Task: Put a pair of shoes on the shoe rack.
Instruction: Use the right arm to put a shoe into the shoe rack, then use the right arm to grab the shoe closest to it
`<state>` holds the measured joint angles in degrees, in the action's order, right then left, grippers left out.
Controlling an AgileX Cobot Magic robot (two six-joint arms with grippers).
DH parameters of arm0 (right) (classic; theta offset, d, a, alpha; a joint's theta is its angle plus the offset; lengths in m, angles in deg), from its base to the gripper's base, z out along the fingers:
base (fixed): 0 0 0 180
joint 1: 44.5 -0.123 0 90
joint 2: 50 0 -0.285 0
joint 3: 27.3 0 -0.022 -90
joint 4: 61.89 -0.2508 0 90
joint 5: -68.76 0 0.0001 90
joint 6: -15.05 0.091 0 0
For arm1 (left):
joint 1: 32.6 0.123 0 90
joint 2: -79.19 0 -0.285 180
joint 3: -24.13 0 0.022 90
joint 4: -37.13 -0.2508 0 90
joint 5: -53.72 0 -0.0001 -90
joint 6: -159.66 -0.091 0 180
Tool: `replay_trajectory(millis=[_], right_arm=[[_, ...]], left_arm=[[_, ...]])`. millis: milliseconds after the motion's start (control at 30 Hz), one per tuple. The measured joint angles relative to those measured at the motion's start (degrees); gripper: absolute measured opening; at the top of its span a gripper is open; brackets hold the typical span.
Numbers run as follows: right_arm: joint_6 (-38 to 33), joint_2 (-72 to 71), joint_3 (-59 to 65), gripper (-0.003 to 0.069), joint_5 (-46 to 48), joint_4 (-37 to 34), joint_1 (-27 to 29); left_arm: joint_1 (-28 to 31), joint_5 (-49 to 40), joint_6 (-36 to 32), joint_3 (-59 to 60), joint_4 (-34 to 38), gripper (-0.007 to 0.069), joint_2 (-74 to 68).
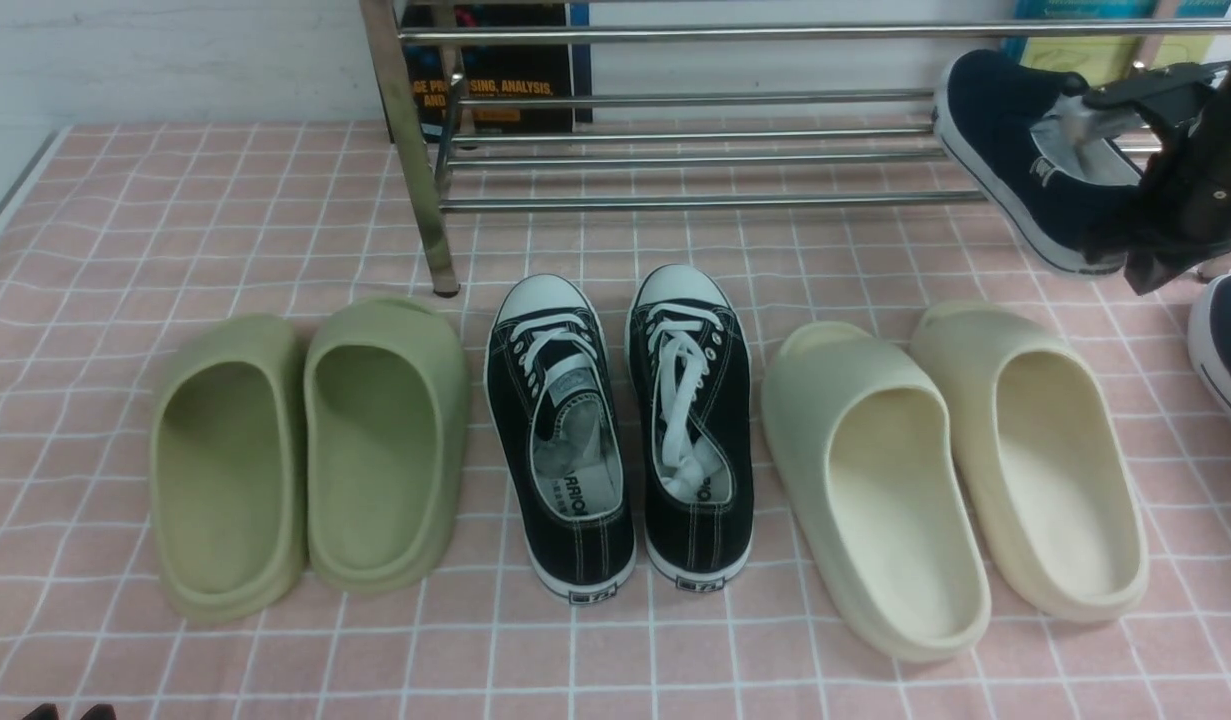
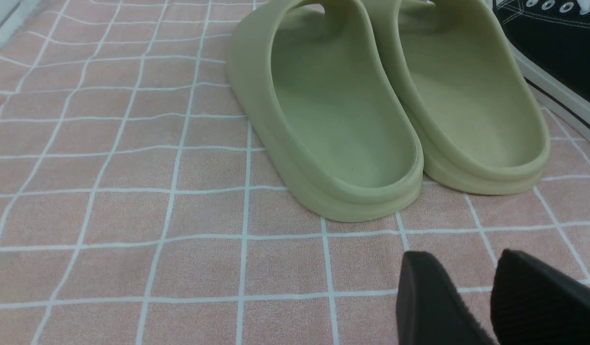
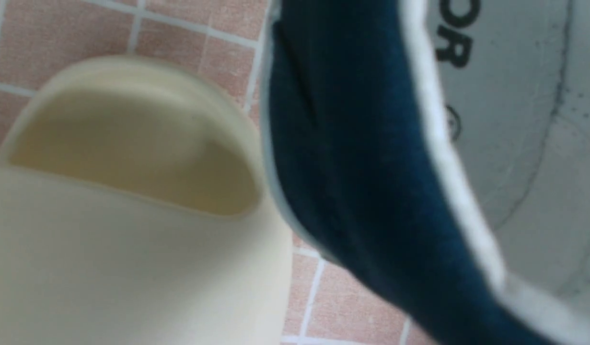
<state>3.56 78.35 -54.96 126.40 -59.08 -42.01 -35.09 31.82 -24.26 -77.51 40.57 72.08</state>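
One navy slip-on shoe hangs tilted in the air, toe up, in front of the right end of the chrome shoe rack. My right gripper is shut on its collar. The right wrist view shows a cream slide and that shoe's navy side wall and pale grey lining, with the fingers hidden. The other navy shoe lies on the pink checked cloth at the far right edge, partly cut off. My left gripper hovers low over the cloth at the near left, fingers apart, holding nothing.
On the cloth in front of the rack, from left to right, stand green foam slides, black lace-up sneakers and cream slides. A dark book leans behind the rack. The held shoe hangs above the cream slide.
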Motion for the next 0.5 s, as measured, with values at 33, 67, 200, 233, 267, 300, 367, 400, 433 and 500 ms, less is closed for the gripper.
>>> replay_trajectory(millis=[33, 67, 200, 233, 267, 300, 367, 400, 433, 500], right_arm=[[1.2, 0.0, -0.2, 0.0008, 0.6, 0.6, 0.0], [3.8, -0.6, -0.5, 0.0022, 1.7, 1.3, 0.0], [5.1, -4.7, -0.6, 0.0051, 3.5, 0.9, 0.0], [5.2, -7.0, -0.7, 0.0062, 4.3, 0.9, 0.0], [5.3, -9.1, -0.8, 0.0074, 5.0, 1.3, 0.1], [5.7, -11.1, -0.8, 0.0084, 5.9, 1.9, 0.3], [7.1, -14.7, -0.5, 0.0112, 7.9, 2.7, 1.7], [8.0, -16.1, 0.4, 0.0127, 8.5, 2.7, 3.0], [8.1, -16.3, 0.7, 0.0131, 8.9, 2.7, 3.6], [9.3, -18.3, 6.3, 0.0197, 11.4, 1.7, 7.8]], left_arm=[[0.0, 0.0, 0.0, 0.0, 0.0, 0.0239, 0.0], [0.0, 0.0, 0.0, 0.0, 0.0, 0.0239, 0.0], [0.0, 0.0, 0.0, 0.0, 0.0, 0.0239, 0.0], [0.0, 0.0, 0.0, 0.0, 0.0, 0.0239, 0.0], [0.0, 0.0, 0.0, 0.0, 0.0, 0.0239, 0.0], [0.0, 0.0, 0.0, 0.0, 0.0, 0.0239, 0.0], [0.0, 0.0, 0.0, 0.0, 0.0, 0.0239, 0.0], [0.0, 0.0, 0.0, 0.0, 0.0, 0.0239, 0.0], [0.0, 0.0, 0.0, 0.0, 0.0, 0.0239, 0.0], [0.0, 0.0, 0.0, 0.0, 0.0, 0.0239, 0.0]])
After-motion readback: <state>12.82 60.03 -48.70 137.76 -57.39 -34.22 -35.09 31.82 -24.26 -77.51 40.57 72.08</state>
